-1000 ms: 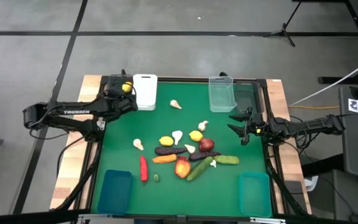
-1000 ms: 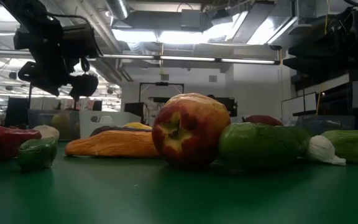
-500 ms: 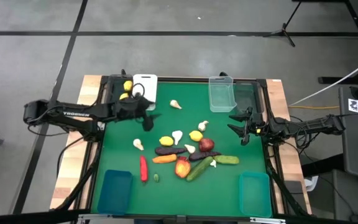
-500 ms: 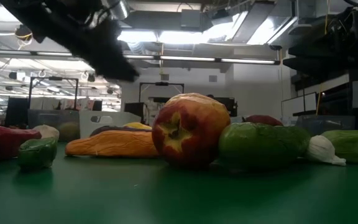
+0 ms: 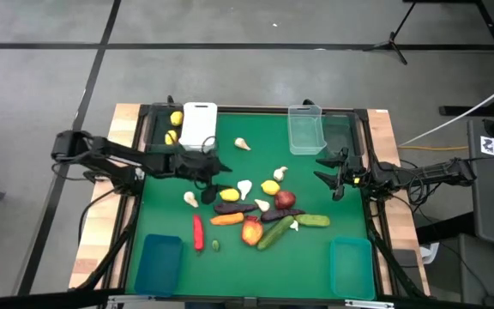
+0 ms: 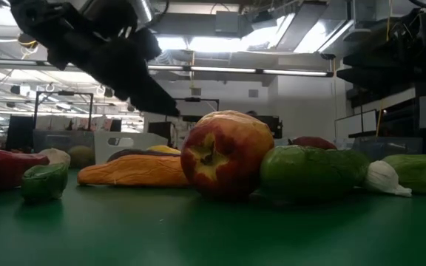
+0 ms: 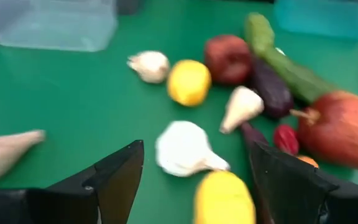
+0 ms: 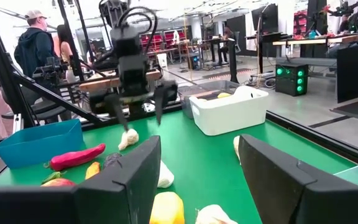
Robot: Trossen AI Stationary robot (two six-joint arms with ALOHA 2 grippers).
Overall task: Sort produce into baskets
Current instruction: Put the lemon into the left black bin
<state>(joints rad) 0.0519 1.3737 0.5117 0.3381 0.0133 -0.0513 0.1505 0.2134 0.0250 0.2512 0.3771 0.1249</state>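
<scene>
1. Overhead, a green table mat carries 6 bins at its edges: a white bin and a dark bin at the far left, a clear bin and another dark bin at the far right, and 2 teal bins at the near corners.
2. Left arm reaches in from the left; the left gripper hangs with its fingers spread wide and empty, just beside a yellow lemon and a white garlic bulb.
3. Right gripper waits at the mat's right edge, fingers spread wide, holding nothing.
4. Loose produce clusters mid-mat: an apple-like red fruit, an orange carrot, a red chili, a green cucumber and a dark eggplant.
5. 2 small lemons already lie in the far-left dark bin.
</scene>
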